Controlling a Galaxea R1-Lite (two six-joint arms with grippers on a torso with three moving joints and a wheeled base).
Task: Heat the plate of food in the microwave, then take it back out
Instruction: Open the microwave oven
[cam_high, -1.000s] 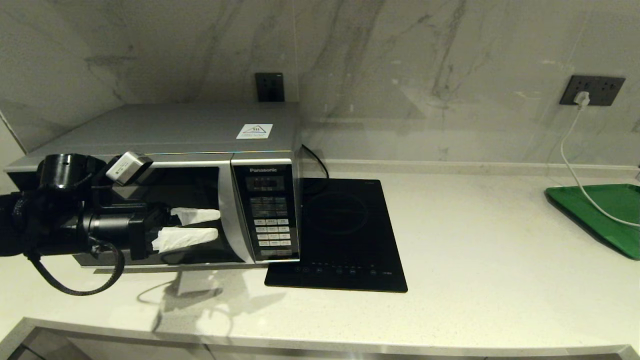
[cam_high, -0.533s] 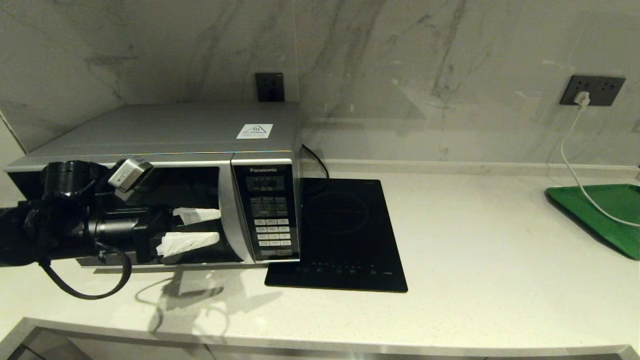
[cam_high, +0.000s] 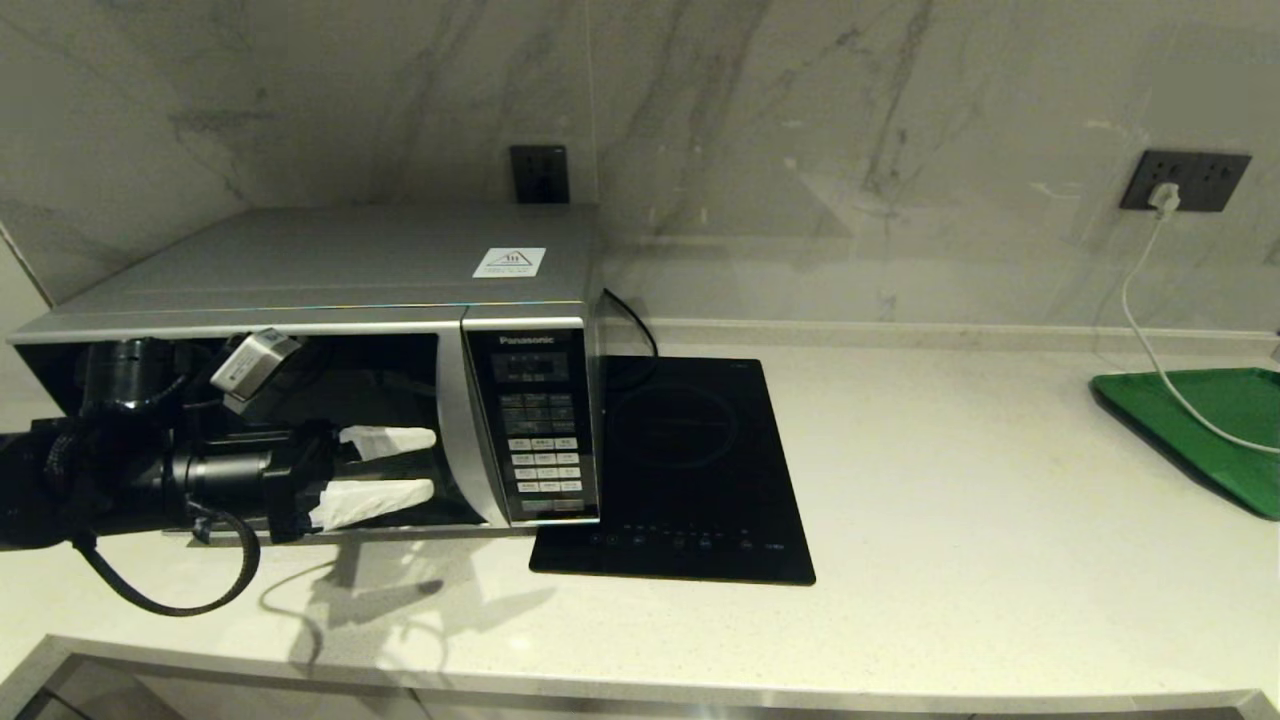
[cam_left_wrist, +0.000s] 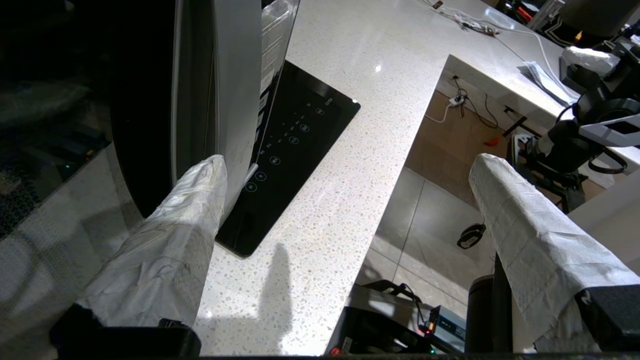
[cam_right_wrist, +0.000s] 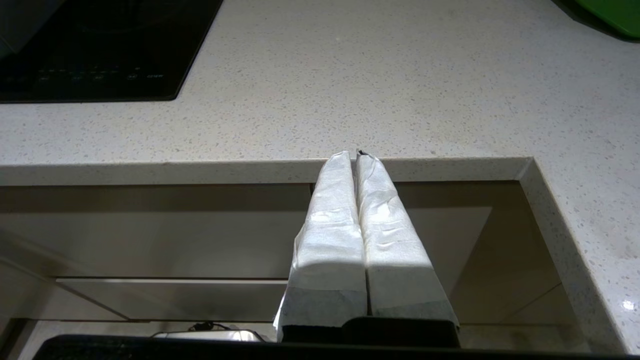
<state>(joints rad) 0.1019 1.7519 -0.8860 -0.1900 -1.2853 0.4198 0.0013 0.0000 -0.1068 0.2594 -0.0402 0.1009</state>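
Food is what the robot has to heat, but the plate of food shows in none of the views; it may sit behind the dark glass door (cam_high: 380, 420) of the microwave (cam_high: 330, 330), and nobody can tell from here. That big silver box stands at the left end of the worktop (cam_high: 950, 520), with the door shut and the black button panel (cam_high: 540, 430) on its right side. The left tool (cam_high: 385, 465) hangs right in front of the door glass, near the door's right edge, pointing sideways toward the buttons, with its two white wrapped fingers (cam_left_wrist: 165, 250) spread wide apart and holding nothing. In the left wrist view one finger looks very close to the door's edge, but whether it touches cannot be told. So the plate, if it is inside, would be behind the glass, past the tool. Things could go wrong from here. The finger might slip off the smooth door edge when it pulls, so the door stays shut. A hard push could shove the whole microwave back, or bump a button that nobody wanted. The flat black hob (cam_high: 680, 470) lies just beside the microwave, and a wide swing could knock it. The right tool (cam_right_wrist: 357, 157) waits low by the front edge of the worktop, fingers pressed together, empty, and well apart from all this.
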